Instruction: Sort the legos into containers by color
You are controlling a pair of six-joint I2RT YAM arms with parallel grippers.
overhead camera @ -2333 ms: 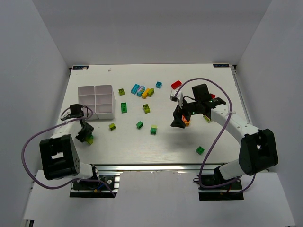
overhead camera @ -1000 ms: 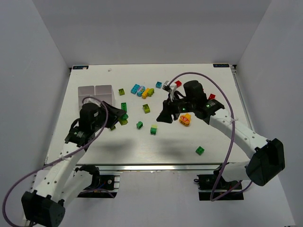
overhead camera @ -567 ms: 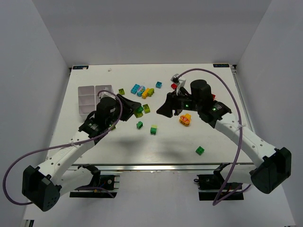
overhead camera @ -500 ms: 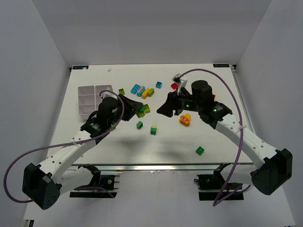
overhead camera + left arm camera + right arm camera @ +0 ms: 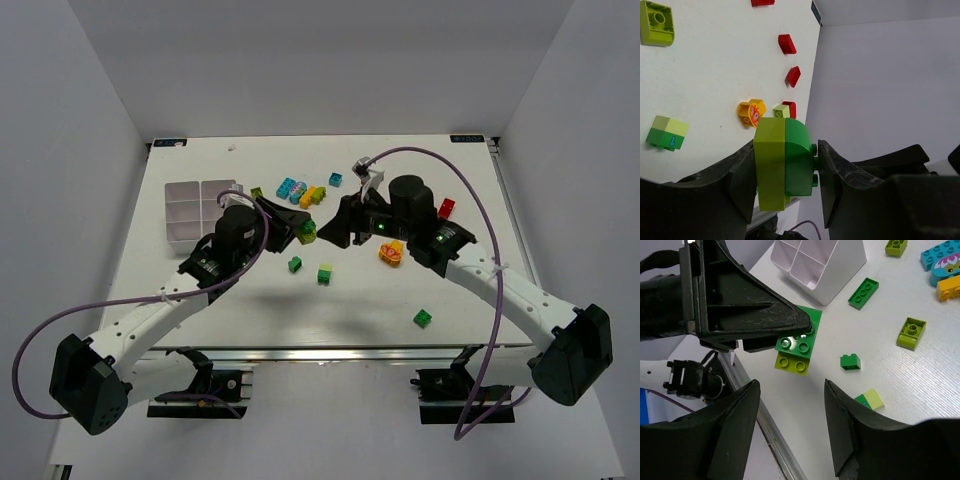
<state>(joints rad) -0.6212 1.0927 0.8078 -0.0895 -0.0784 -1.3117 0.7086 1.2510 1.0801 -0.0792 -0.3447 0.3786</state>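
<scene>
L claw (image 5: 785,167) clamped; R claw (image 5: 790,427) apart?

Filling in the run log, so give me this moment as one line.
left gripper: shut on green-lime brick | right gripper: open, facing brick, apart | other bricks: loose on table

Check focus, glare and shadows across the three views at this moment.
Top external: even soft light, sharp, faint shadows on the table. Left wrist: held brick crisp, left fingers dark, no glare. Right wrist: tray and loose bricks sharp, right fingers near-black silhouettes.
</scene>
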